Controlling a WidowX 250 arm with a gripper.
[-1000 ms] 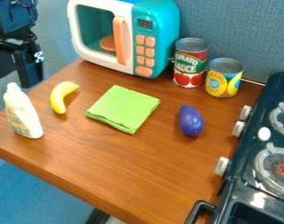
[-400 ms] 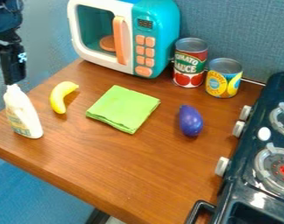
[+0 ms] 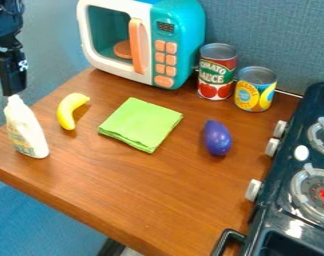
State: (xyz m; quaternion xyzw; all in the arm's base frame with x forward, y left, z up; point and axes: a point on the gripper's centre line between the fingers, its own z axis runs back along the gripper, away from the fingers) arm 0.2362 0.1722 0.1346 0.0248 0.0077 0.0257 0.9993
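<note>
The black gripper (image 3: pixel 11 89) hangs at the upper left, spread open, its lower end right by the top of the white bottle (image 3: pixel 26 130), which stands near the wooden table's (image 3: pixel 158 200) left edge beside the yellow banana (image 3: pixel 68 111), left of the green cloth (image 3: pixel 140 124)

The gripper (image 3: pixel 3 82) hangs above the white bottle (image 3: pixel 26 129). Beside that bottle, a yellow banana (image 3: pixel 70 111) lies on the desk (image 3: pixel 151 195).
</note>
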